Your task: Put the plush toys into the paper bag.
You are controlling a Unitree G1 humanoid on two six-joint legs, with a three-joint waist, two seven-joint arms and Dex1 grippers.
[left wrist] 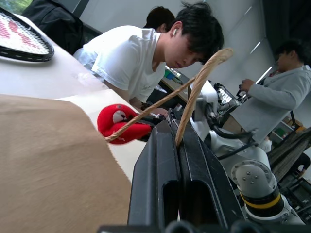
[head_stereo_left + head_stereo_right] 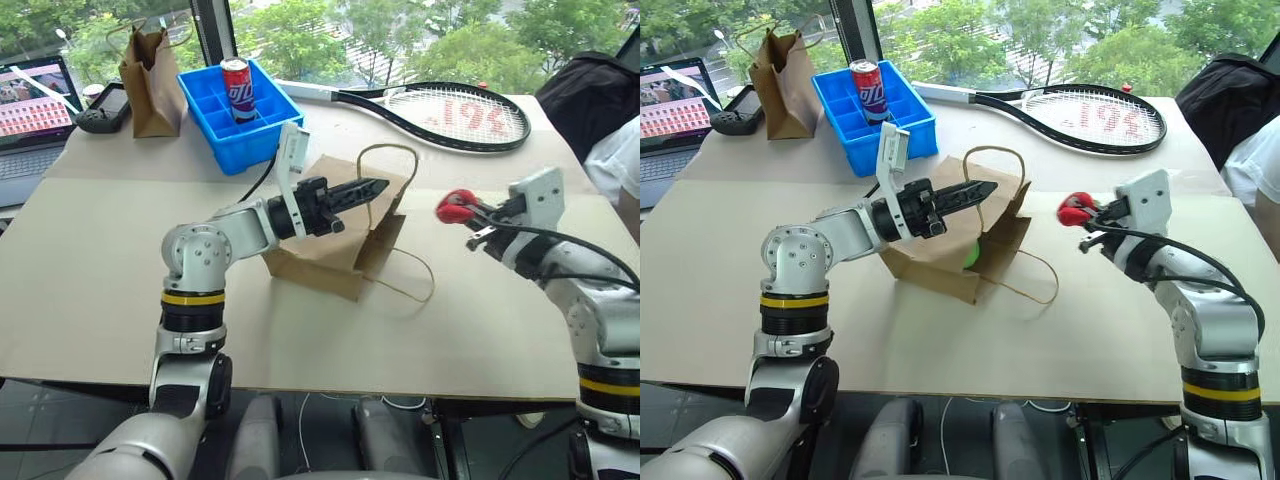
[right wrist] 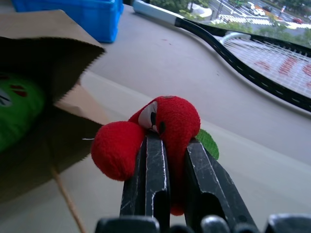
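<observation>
Left eye view first: the paper bag [image 2: 340, 235] lies on its side at the middle of the table [image 2: 100, 250], mouth turned toward the robot's right, and the left tool [image 2: 372, 187] hangs just above it, clamped tight on one cord handle [image 2: 390, 150]. Off to the right, clear of the bag, the right tool [image 2: 470, 212] is squeezing the red pepper toy [image 2: 455, 206] in mid-air. Behind sit a blue tray [image 2: 235, 140] with a can [image 2: 237, 90], a tennis racket [image 2: 460, 112] and a darker bag [image 2: 150, 85]. Right eye view: the lime-green toy [image 2: 972, 255] peeks out of the bag's mouth, apparently lying inside. Left wrist view: the cord passes between the closed fingers [image 1: 160, 179]; people stand beyond. Right wrist view: red plush bulges over the fingers [image 3: 150, 170] pinching it, facing the bag's opening.
</observation>
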